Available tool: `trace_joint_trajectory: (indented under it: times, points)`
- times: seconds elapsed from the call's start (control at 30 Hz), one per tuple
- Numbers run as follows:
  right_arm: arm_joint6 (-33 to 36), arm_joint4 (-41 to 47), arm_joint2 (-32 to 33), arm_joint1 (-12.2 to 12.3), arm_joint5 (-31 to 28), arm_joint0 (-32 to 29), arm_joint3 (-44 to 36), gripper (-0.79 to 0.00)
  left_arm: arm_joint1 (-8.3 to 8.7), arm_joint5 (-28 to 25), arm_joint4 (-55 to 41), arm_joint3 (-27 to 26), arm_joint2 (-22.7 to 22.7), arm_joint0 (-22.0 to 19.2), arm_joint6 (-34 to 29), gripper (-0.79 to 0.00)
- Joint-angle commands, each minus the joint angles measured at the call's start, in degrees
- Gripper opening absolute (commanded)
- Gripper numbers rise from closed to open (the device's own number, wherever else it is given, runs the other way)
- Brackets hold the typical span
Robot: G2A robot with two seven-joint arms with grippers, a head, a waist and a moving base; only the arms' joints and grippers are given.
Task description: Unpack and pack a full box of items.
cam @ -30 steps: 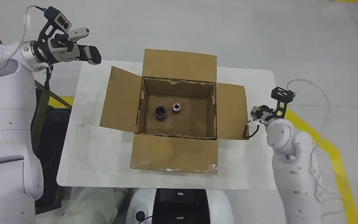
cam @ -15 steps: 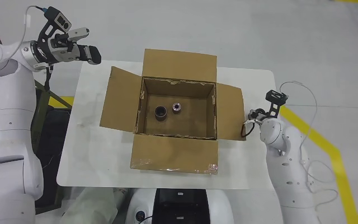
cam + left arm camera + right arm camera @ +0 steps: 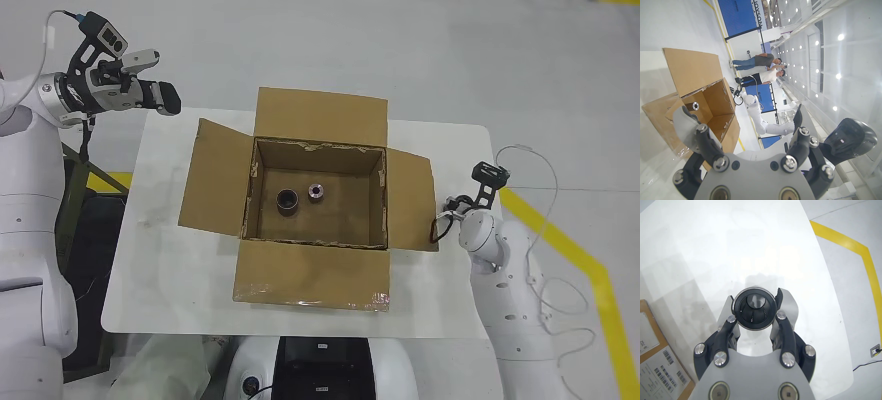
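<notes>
glossy white arms (image 3: 510, 290), grey wrist plate (image 3: 755, 376) with silver screws (image 3: 787, 358), black finger links (image 3: 785, 328), black wrist camera (image 3: 105, 38)

Bright even light, soft shadows, warped edges

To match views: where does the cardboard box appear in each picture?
Top view: cardboard box open at the middle of the table.
Left wrist view: beyond the open left gripper, flaps spread.
Right wrist view: a labelled corner beside the right gripper holding a linear bearing.
Shared landmark: the white table.
</notes>
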Motion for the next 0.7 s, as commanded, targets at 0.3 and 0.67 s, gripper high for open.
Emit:
trace_joint_trajectory:
  times: [0.3, 0.67]
  points:
    - [-0.7, -0.2, 0.3, 0.0, 1.0, -0.8, -2.3, -0.058, 0.0, 0.0, 0.0, 0.0, 0.0, 0.0, 0.0, 0.0]
    - [-0.3, -7.2, 1.1, 0.3, 3.5, -5.1, -14.9, 0.0, 0.0, 0.0, 0.0, 0.0, 0.0, 0.0, 0.0, 0.0]
